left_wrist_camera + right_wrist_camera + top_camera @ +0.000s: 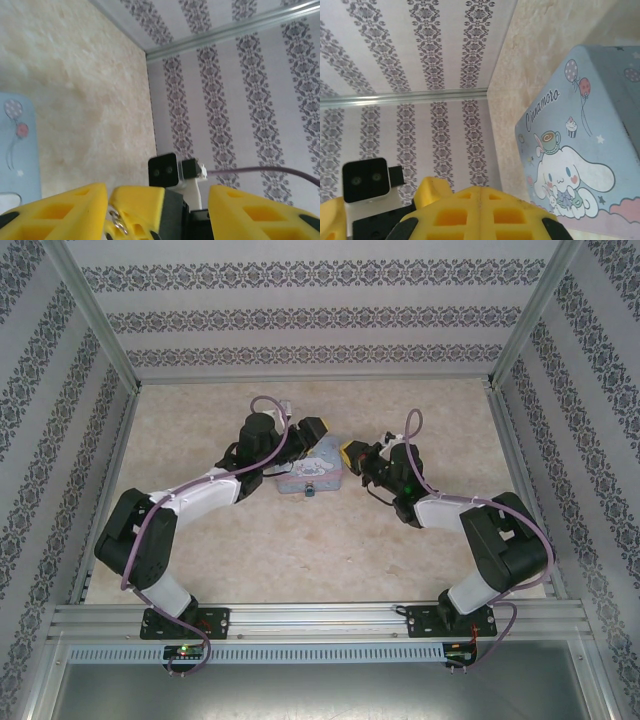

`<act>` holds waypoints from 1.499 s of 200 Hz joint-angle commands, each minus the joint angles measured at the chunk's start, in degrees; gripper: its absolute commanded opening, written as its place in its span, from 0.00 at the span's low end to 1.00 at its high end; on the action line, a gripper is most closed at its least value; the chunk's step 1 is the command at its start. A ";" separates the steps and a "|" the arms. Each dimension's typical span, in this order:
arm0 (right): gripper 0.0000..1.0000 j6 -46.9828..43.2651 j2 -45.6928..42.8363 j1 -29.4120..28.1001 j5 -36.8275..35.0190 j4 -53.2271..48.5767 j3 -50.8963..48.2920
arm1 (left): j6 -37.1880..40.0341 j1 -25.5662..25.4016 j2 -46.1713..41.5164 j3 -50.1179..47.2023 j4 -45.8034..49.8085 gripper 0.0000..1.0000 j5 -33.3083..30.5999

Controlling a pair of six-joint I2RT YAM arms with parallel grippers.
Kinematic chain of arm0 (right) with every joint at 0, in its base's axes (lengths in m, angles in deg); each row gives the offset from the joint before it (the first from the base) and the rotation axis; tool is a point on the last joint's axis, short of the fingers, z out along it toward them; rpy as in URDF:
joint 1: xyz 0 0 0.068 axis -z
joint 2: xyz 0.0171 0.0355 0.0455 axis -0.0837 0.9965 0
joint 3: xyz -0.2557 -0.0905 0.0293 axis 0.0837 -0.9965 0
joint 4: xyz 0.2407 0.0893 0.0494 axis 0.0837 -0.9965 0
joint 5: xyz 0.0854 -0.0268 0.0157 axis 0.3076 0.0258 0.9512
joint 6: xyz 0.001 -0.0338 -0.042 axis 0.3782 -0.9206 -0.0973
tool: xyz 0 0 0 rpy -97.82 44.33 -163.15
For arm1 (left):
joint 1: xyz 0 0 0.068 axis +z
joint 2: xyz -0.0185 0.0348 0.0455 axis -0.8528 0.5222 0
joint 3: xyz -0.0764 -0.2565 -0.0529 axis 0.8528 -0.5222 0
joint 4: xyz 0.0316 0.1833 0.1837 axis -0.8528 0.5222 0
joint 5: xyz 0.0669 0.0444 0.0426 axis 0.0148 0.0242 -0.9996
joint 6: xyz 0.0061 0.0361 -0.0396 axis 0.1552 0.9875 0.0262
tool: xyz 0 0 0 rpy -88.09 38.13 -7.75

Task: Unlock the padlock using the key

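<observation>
Padlock [310, 492]: a tiny blue speck at the near edge of the tin [318, 476], its shackle too small to read. To unlock cleanly, I judge that one hand must steady the blue body with the keyhole facing out from the tin. The other should bring the key in straight, then turn without prying. My right gripper [352, 453], just right of the tin, is closed tight; whether the key is pinched there I cannot tell. My left gripper [306, 429], at the tin's far edge, stands partly open, holding nothing I can see.
</observation>
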 commanded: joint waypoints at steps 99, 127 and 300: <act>0.00 -11.38 -2.87 -2.91 0.21 -2.74 0.70 | -5.72 -0.61 4.51 -0.33 0.76 0.35 6.51; 0.00 -11.57 -3.22 -3.07 -0.24 -3.15 0.70 | -5.88 -0.69 4.90 -0.53 0.18 0.32 6.09; 0.00 -11.77 -3.63 -3.08 -1.66 -4.49 0.71 | -6.76 -1.77 5.28 -1.65 0.33 0.23 2.20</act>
